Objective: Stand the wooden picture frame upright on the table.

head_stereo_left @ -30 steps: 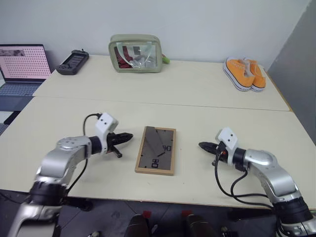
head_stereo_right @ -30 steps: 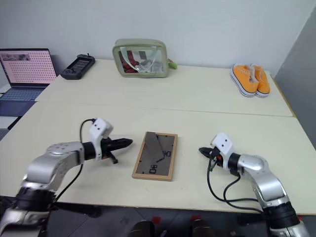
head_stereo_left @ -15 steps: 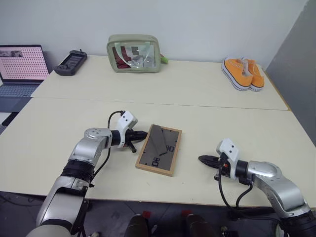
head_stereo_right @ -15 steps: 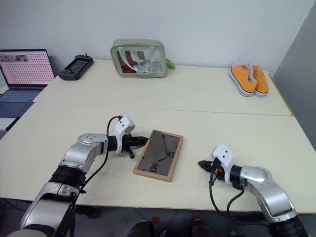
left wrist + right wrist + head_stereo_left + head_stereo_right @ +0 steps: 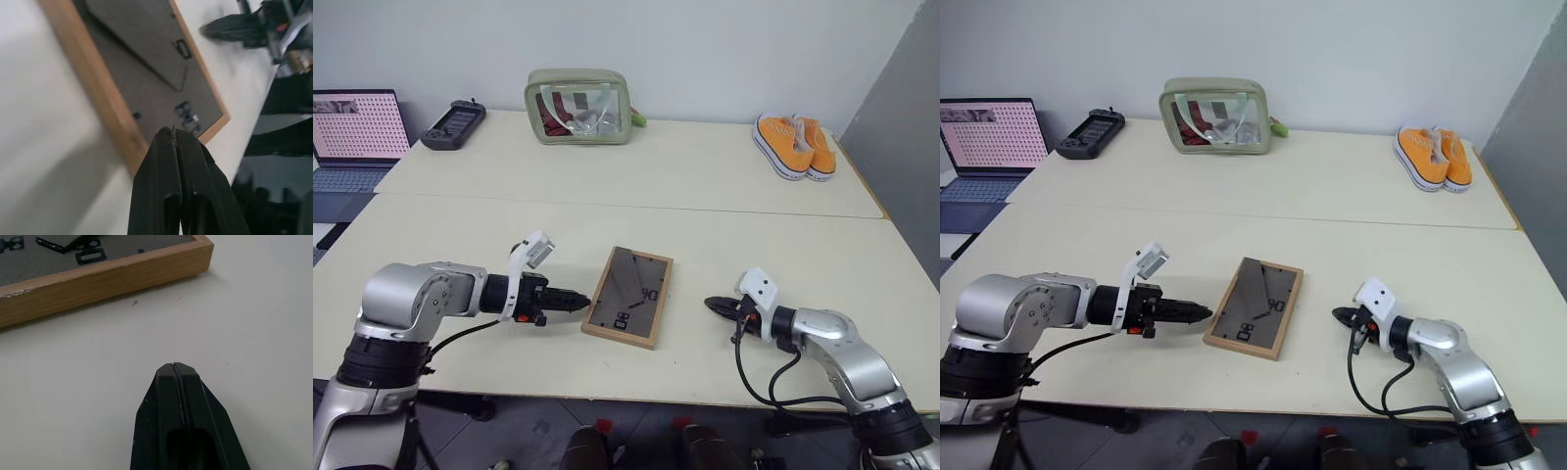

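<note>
The left gripper (image 5: 579,302) has its jaws clenched on nothing, its tip just beside the near left corner of the wooden picture frame (image 5: 628,295); whether it touches the wood cannot be told. The right gripper (image 5: 711,305) is likewise clenched and empty, low over the tabletop (image 5: 744,206), apart from the frame's right edge. The frame lies flat, back side up, near the front edge of the tabletop at its middle, slightly skewed. Bare surface surrounds it on all sides up to the seam. Along the far edge stand a green pouch (image 5: 580,105), orange shoes (image 5: 794,145) toward the far right corner, and a black controller (image 5: 453,123) toward the far left corner. Since half a second ago the left gripper has drawn back from the frame's upper left side to its near corner; the frame has not shifted.
</note>
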